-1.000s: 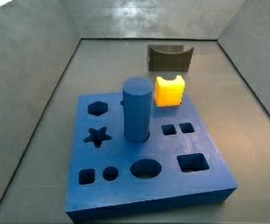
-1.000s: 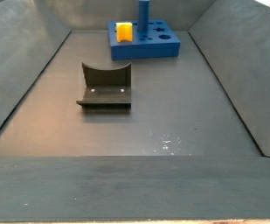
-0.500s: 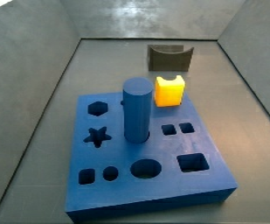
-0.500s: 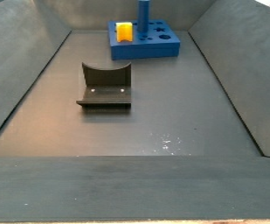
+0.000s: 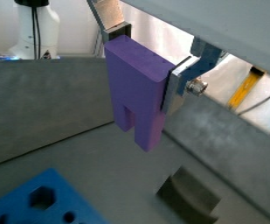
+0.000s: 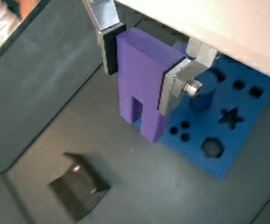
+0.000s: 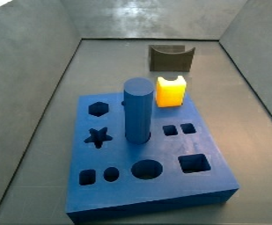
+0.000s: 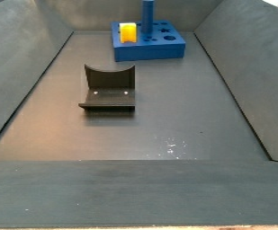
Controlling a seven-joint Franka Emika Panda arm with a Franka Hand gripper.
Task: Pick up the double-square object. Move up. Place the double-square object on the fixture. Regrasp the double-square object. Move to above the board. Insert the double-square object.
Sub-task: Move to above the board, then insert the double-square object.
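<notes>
In both wrist views my gripper (image 5: 148, 63) (image 6: 141, 70) is shut on the double-square object (image 5: 137, 92) (image 6: 143, 87), a light purple block held high above the floor with its two prongs pointing down. The silver fingers (image 6: 175, 87) clamp its upper end from both sides. Far below lie the blue board (image 5: 32, 197) (image 6: 231, 118) and the dark fixture (image 5: 190, 194) (image 6: 79, 184). Both side views show the board (image 7: 173, 147) (image 8: 165, 49) and the fixture (image 7: 171, 58) (image 8: 109, 88), but neither the gripper nor the block.
A yellow-orange cube (image 7: 171, 90) (image 8: 129, 33) and a tall blue cylinder (image 7: 138, 110) (image 8: 147, 18) stand in the board. Sloping grey walls (image 7: 33, 105) enclose the floor on all sides.
</notes>
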